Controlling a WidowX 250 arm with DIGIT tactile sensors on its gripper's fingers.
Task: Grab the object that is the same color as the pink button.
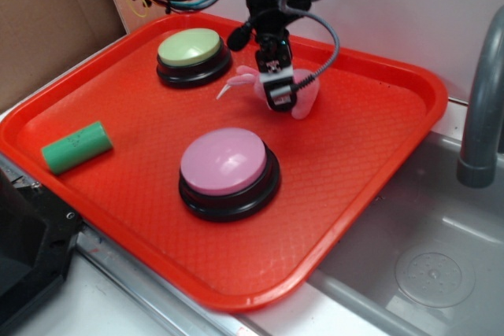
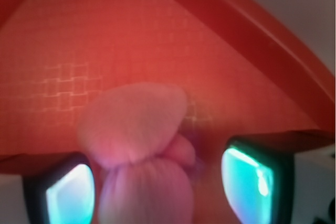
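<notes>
The pink plush bunny lies on the red tray toward its back, one ear pointing left. My gripper is lowered straight over it. In the wrist view the bunny fills the space between the two fingers, and the gripper is open: the left pad sits against the plush while a gap remains at the right pad. The pink button, domed on a black base, stands nearer the front of the tray, apart from the bunny.
A green-topped button stands just left of the gripper. A green cylinder lies at the tray's left edge. A metal sink and a grey pipe are to the right, cardboard at the left.
</notes>
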